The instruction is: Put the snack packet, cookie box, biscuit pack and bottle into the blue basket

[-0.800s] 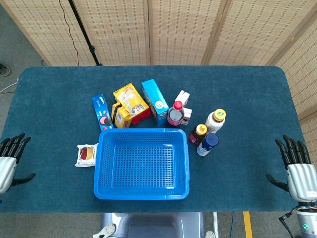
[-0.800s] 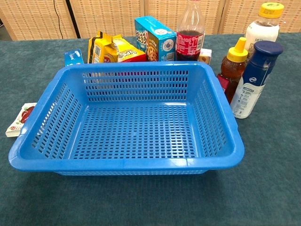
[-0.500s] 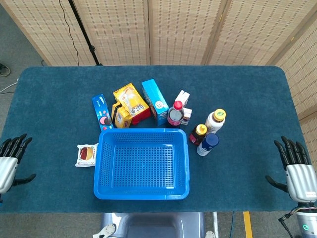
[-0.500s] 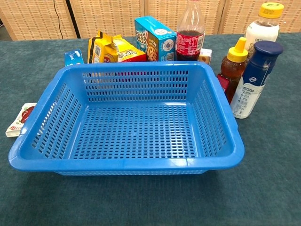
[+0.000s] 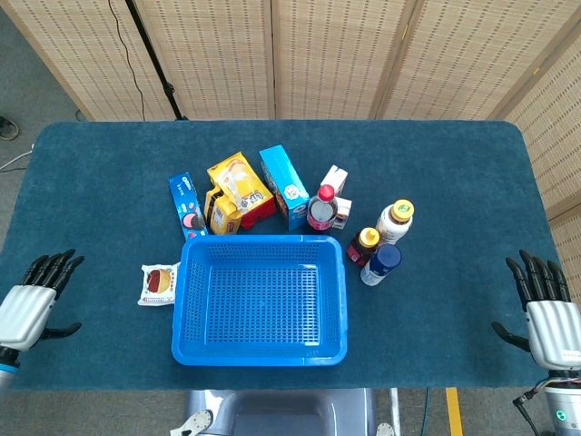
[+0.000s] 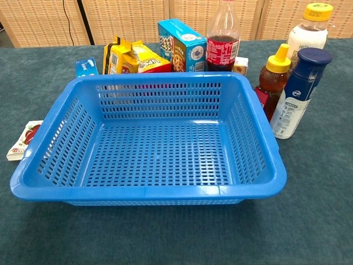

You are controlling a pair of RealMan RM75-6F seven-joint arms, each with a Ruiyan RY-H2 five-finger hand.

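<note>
The blue basket (image 5: 260, 350) (image 6: 262, 138) stands near the table's front edge with nothing in it. A small white snack packet (image 5: 158, 282) (image 6: 21, 140) lies flat just left of it. Behind it stand a narrow blue biscuit pack (image 5: 187, 205) (image 6: 85, 67), a yellow pack (image 5: 237, 192) (image 6: 128, 57) and a light-blue cookie box (image 5: 284, 186) (image 6: 181, 46). A dark soda bottle (image 5: 321, 209) (image 6: 222, 40) stands beside the box. My left hand (image 5: 34, 299) hovers open at the left edge, apart from the packet. At the far right my right hand (image 5: 543, 314) is open, holding nothing.
Right of the basket stand a honey bottle (image 5: 363, 245) (image 6: 272, 79), a white bottle with a yellow cap (image 5: 393, 221) (image 6: 308, 32) and a white bottle with a dark blue cap (image 5: 380, 263) (image 6: 298, 93). A small carton (image 5: 335, 183) sits behind the soda bottle. Folding screens line the back.
My left hand has moved right, further onto the table toward the snack packet. The right hand has barely shifted. No object has moved.
</note>
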